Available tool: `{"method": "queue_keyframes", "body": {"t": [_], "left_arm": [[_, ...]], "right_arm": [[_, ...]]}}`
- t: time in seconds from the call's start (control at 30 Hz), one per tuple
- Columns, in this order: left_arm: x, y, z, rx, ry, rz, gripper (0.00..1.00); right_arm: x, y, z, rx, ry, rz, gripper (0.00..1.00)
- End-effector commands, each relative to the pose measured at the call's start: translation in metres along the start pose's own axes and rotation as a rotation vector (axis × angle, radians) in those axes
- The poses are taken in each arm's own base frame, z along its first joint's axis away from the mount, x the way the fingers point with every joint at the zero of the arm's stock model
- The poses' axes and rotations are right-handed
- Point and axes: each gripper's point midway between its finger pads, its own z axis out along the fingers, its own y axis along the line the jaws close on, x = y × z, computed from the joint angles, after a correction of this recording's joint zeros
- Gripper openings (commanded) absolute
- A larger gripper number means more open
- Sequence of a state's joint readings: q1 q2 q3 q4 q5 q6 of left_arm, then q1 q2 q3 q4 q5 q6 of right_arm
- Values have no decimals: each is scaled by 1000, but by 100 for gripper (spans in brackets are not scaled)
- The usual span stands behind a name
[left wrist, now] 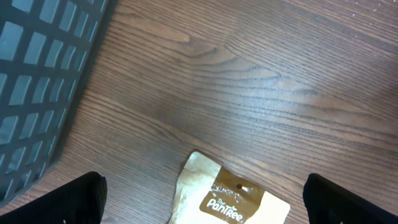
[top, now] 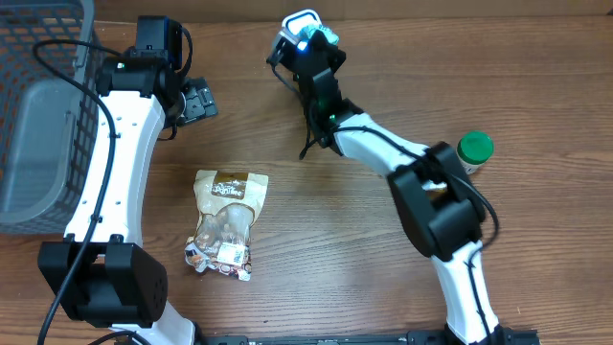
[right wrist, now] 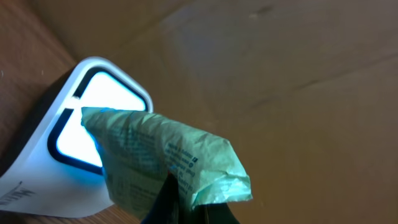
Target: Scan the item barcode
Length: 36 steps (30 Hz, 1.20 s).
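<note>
We hold the packet (right wrist: 168, 155) just at the lit scanner (right wrist: 68, 137), right tool (right wrist: 193, 211) clamped on it; the scan looks underway but unconfirmed. Left tool (top: 196, 100) hangs wide apart and empty above the table (top: 383, 268); the bag (top: 228, 206) is unscanned, we judge.

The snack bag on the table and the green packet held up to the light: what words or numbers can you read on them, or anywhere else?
"The PanTRee": on the brown label of the snack bag, left wrist view.
green packet: lines of fine print, too blurred to read.
scanner: faint marks on its white casing, too small to read.
white sticker at the snack bag's lower end: too small to read.
</note>
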<state>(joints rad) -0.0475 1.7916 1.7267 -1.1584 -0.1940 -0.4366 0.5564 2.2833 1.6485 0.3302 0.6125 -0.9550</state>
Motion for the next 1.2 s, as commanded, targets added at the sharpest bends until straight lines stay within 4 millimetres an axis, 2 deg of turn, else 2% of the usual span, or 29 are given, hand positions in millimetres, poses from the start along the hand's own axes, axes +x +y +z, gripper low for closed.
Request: {"method": "queue_keyframes", "body": {"t": [0.0, 0.13, 0.23, 0.4, 0.47, 0.53, 0.6, 0.7, 0.77, 0.83, 0.97, 1.07, 1.17], "left_arm": [[-3, 0, -7, 13, -18, 9, 99], [-3, 0, -7, 13, -18, 9, 100], [-3, 0, -7, 13, -18, 9, 100], [-3, 0, -7, 13, -18, 9, 100], [-3, 0, -7, 13, -18, 9, 100], [-3, 0, -7, 12, -18, 9, 100], [-3, 0, -7, 13, -18, 9, 100], [-3, 0, -7, 13, -18, 9, 100], [-3, 0, -7, 13, -18, 9, 100], [-3, 0, -7, 13, -18, 9, 100], [-3, 0, -7, 13, -18, 9, 99], [-3, 0, -7, 13, -18, 9, 99], [-3, 0, -7, 13, -18, 9, 100]], "right_arm": [[-46, -83, -47, 50, -52, 343, 4], [-37, -87, -73, -57, 26, 484, 4], [-19, -70, -92, -184, 130, 557, 4], [32, 0, -131, -527, 422, 646, 4], [53, 32, -158, -707, 576, 703, 4], [69, 56, -187, -860, 706, 734, 4], [82, 72, -210, -954, 811, 743, 4], [107, 85, -230, -970, 935, 721, 4], [125, 93, -236, -954, 983, 691, 13], [147, 91, -229, -849, 1007, 637, 12], [174, 77, -208, -617, 1021, 621, 10], [179, 70, -198, -516, 1028, 684, 15], [163, 86, -204, -616, 1041, 803, 15]]}}
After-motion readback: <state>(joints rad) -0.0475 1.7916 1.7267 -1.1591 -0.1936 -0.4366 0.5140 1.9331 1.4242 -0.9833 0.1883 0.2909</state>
